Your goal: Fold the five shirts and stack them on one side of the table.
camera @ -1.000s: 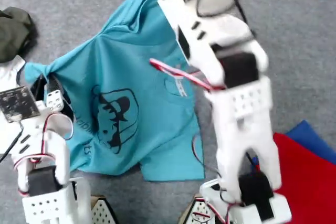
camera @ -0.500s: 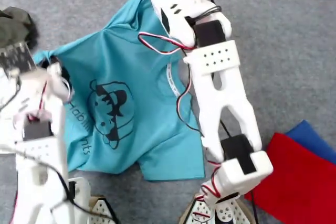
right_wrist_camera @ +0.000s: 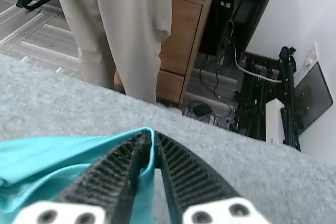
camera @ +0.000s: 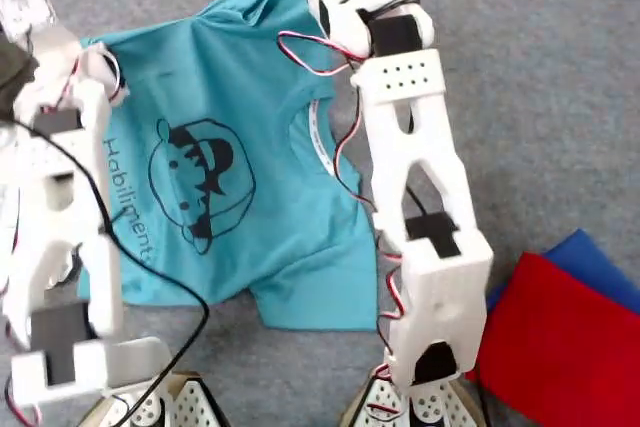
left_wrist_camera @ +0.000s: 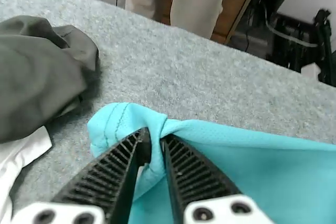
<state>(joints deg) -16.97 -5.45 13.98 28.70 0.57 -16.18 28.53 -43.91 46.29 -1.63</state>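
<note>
Pinching the teal shirt (camera: 230,177) at two spots: left gripper (left_wrist_camera: 156,137) is clamped on a bunched hem corner, and right gripper (right_wrist_camera: 154,137) is clamped on the shirt's far edge. It's spread print-up on the grey table (camera: 540,97). A dark green shirt (left_wrist_camera: 37,61) and a white shirt (left_wrist_camera: 21,150) sit just beside that corner. The red shirt (camera: 565,347) and blue shirt (camera: 585,252) are well apart from it, off past its near sleeve.

Bright, even light fell over the teal shirt (camera: 240,77), soft from above; faint shadows hugged its hem on the grey table (camera: 560,97), and the room (right_wrist_camera: 236,35) beyond the shirt sat dimmer.
</note>
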